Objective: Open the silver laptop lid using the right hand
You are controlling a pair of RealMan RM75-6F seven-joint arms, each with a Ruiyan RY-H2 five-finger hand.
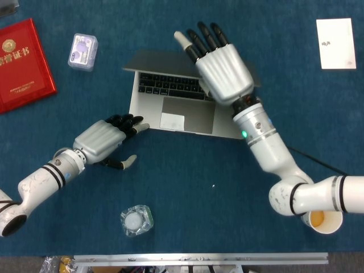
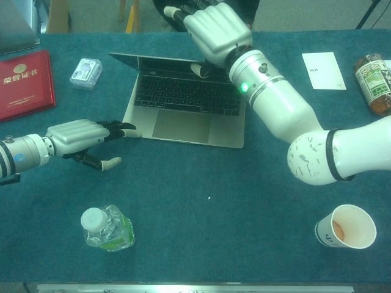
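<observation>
A robot's right hand (image 1: pixel 223 68) props up the lid (image 2: pixel 160 60) of a silver laptop (image 1: pixel 182 111) lying mid-worktop (image 1: pixel 187 193), its long axis running left to right across the blue cloth. The lid leans forward from the hinge at the far edge, and the hand sits right at that raised edge, fingers spread and extended behind the panel with the thumb tucked in front (whether it pinches the lid or merely pushes it cannot be told), so any further opening looks set to come from pressing away from the robot, over the hinge. The right hand is much the nearer of the two to the lid. The left hand (image 1: pixel 105 139) rests on the cloth with fingers loosely apart and nothing in them, its dark fingertips just beside the laptop's near left corner; contact with the base is not clear from either view. The machine itself is a slim, matt-silver model with a black keyboard, a wide trackpad and a pale reflection on it, the base flat on the cloth and the screen face hidden in the head view. Judged from the lid's angle, the opening appears well along but short of upright. A red booklet (image 1: pixel 21 62), a small plastic box (image 1: pixel 83 52), a water bottle (image 2: pixel 109 229), a paper cup (image 2: pixel 345 226) and a white card (image 1: pixel 335 43) lie well apart.
</observation>
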